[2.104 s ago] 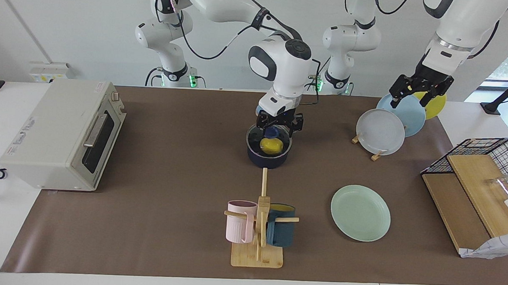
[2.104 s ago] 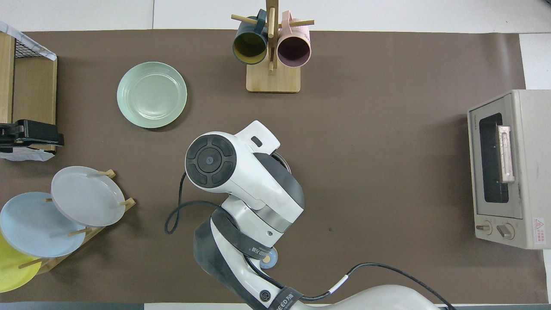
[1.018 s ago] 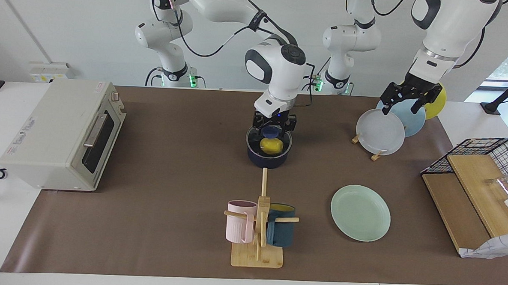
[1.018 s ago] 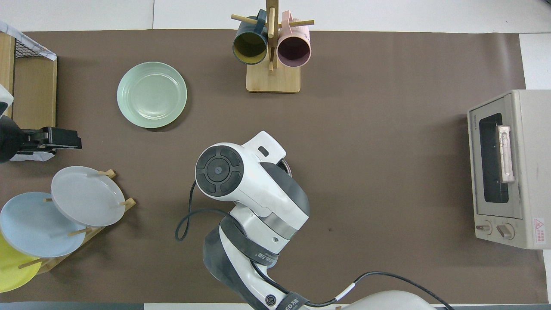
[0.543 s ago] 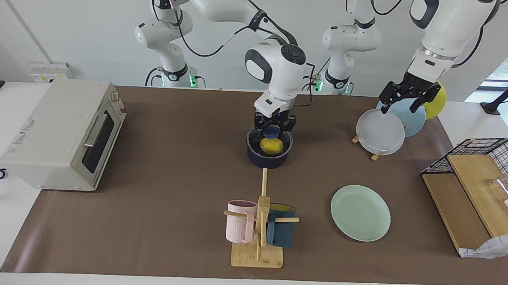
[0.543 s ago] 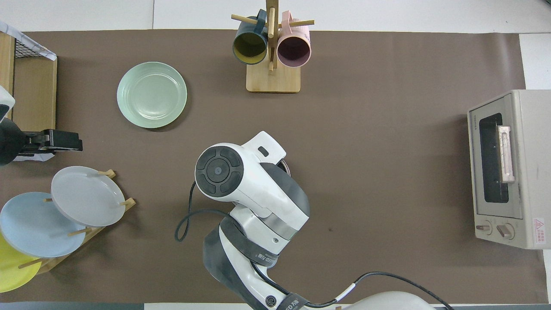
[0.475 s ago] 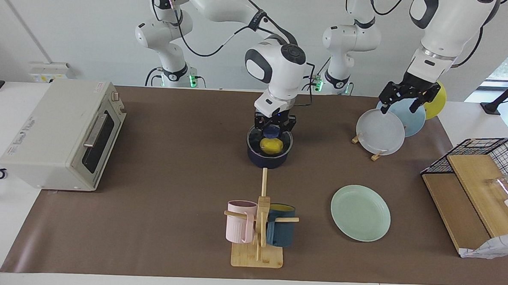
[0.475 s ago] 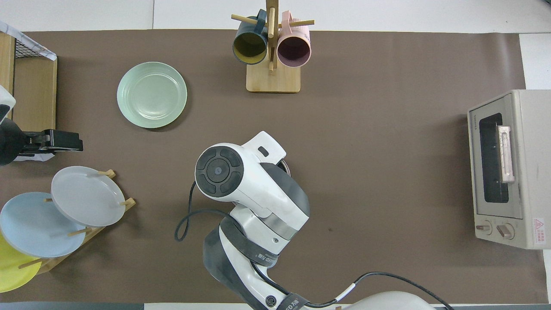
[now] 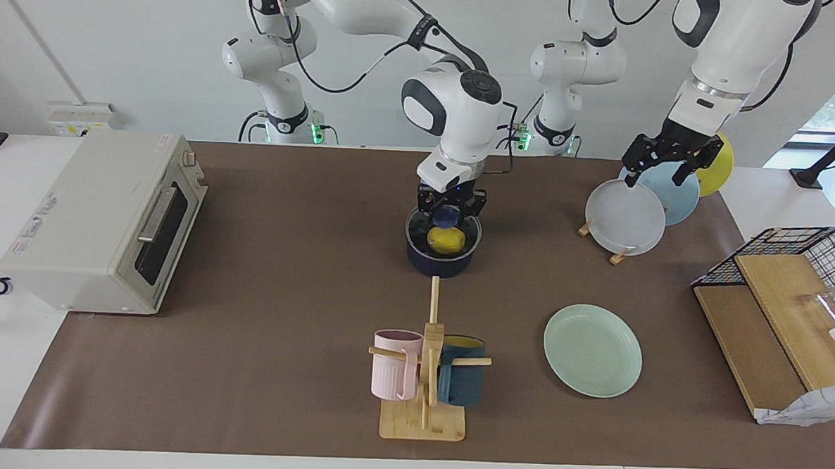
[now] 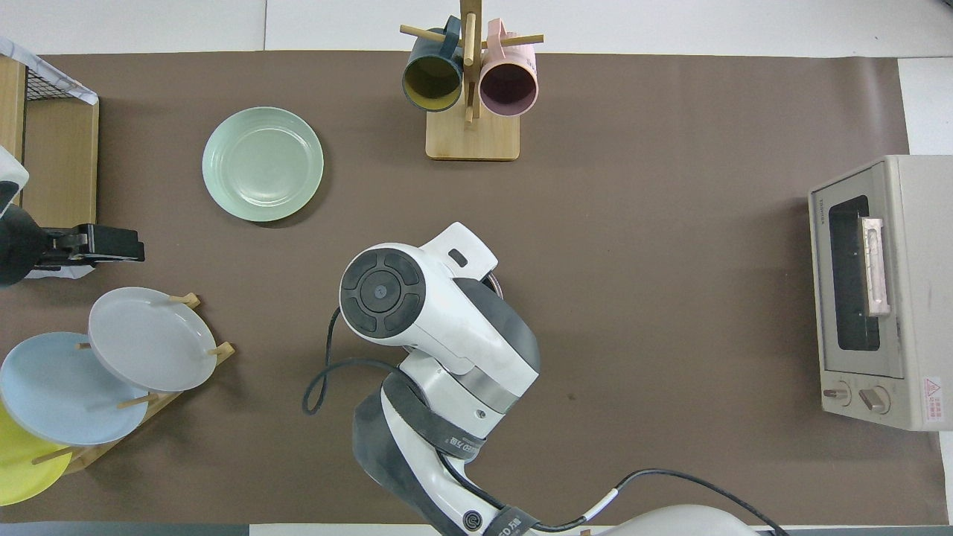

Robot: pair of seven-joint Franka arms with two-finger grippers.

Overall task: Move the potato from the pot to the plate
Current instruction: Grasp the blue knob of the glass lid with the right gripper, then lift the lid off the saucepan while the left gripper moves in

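The yellow potato [image 9: 446, 241] lies inside the dark blue pot [image 9: 439, 263] near the table's middle. My right gripper [image 9: 449, 209] is partly closed, low over the pot's rim on the side nearer the robots, just above the potato, with the pot's blue handle gripped between its fingers. In the overhead view the right arm covers the pot except a sliver of rim [image 10: 497, 286], and the potato is hidden. The mint green plate [image 9: 593, 350] [image 10: 263, 164] lies empty, farther from the robots, toward the left arm's end. My left gripper [image 9: 667, 159] [image 10: 112, 246] is open, up over the plate rack.
A wooden rack holds grey-white [image 9: 625, 217], light blue [image 9: 676, 193] and yellow [image 9: 720, 163] plates. A mug tree [image 9: 425, 376] with pink and dark blue mugs stands farther out than the pot. A toaster oven [image 9: 101, 221] sits at the right arm's end, a wire basket with boards [image 9: 788, 293] at the left arm's.
My right gripper has come down closer to the pot and potato. My left gripper has shifted a little over the plate rack toward the table's middle.
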